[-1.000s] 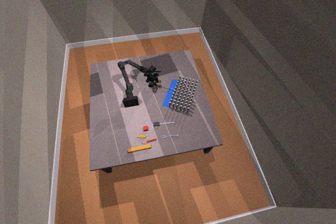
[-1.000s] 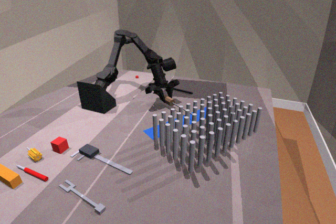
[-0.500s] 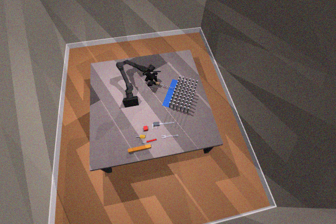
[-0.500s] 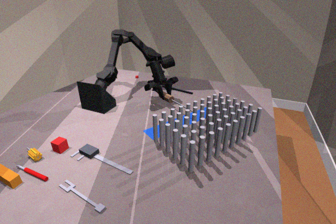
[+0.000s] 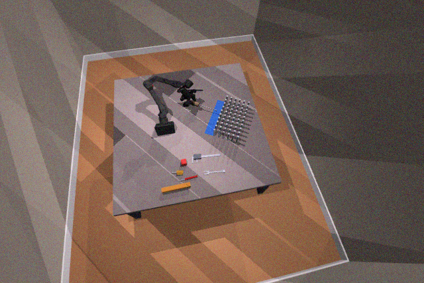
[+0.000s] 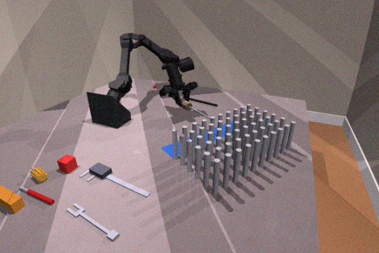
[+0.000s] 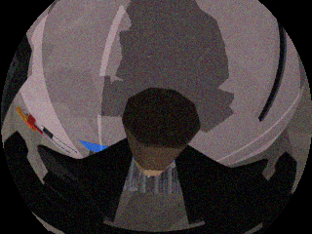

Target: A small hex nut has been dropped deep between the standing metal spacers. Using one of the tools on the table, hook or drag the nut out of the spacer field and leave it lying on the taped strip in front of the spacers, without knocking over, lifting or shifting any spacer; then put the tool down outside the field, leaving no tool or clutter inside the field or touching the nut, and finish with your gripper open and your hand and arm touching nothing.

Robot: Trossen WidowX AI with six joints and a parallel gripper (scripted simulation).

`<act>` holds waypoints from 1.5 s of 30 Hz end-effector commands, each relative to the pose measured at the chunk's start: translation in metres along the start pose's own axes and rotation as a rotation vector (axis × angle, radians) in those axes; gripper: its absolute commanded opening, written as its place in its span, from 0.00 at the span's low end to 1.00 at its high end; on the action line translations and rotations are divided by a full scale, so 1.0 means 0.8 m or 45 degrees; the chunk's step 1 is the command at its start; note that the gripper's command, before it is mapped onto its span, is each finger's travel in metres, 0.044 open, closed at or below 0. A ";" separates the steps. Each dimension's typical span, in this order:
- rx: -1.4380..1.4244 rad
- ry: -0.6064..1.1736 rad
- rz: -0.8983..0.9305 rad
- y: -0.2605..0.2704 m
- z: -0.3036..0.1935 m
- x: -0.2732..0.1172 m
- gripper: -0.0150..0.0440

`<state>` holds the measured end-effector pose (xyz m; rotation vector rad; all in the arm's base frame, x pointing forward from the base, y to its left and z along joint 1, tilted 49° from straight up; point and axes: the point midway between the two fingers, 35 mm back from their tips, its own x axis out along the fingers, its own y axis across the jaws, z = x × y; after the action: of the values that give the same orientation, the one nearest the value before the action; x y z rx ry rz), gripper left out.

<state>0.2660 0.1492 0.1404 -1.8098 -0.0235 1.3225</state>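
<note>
My gripper [image 5: 195, 103] [image 6: 184, 103] is shut on the wooden handle [image 6: 187, 105] [image 7: 161, 119] of a thin metal tool, above the table in front of the spacers. The tool's thin shaft [image 6: 199, 112] points toward the field, its far end over or near the strip; whether it enters the field is unclear. The blue taped strip [image 5: 209, 130] [image 6: 167, 149] [image 7: 92, 145] lies along the field's front. The metal spacers [image 6: 216, 176] [image 7: 156, 184] stand upright in rows. The hex nut cannot be made out.
A black rod [image 6: 204, 102] [image 7: 281, 73] lies beyond the gripper. Elsewhere lie a dark-headed pronged tool [image 5: 197, 156] [image 6: 100, 169], a forked metal tool [image 6: 94, 222], a red cube [image 5: 183, 162] [image 6: 67, 163], a yellow piece [image 6: 39, 175], a red-handled tool [image 6: 40, 197] and an orange bar [image 5: 175, 187].
</note>
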 end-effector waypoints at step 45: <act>-0.493 0.028 -0.011 -0.058 0.022 -0.103 0.25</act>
<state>0.2414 0.1441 0.2275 -2.0976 -0.2629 1.3745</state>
